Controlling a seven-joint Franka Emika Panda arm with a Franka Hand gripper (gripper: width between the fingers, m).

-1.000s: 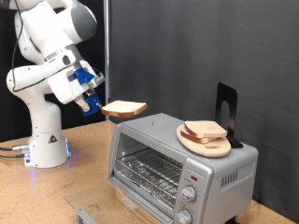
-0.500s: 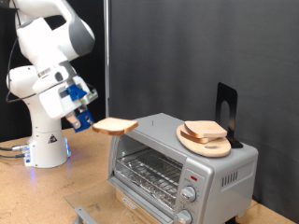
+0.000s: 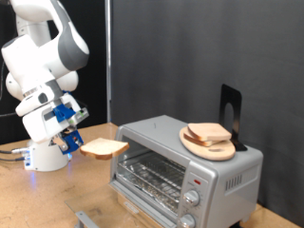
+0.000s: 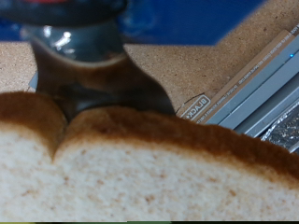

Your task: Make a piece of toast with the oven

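I see the gripper (image 3: 76,142) clamped on a spatula under the toast (image 3: 104,147), holding the slice roughly flat in the air, left of the oven (image 3: 185,166) in the exterior view and about level with its upper front corner. The slice is clear of the table (image 3: 57,195) below and stands just beside the oven's left side without touching it. In the wrist view the toast (image 4: 140,168) fills the lower half, its brown crust edge toward the spatula's metal neck, with the oven's (image 4: 257,89) metal edge showing beyond. The oven's glass door is folded down open, the wire rack visible inside. On the oven's top, toward the right, sits a round wooden plate (image 3: 209,144) carrying more bread (image 3: 208,133).
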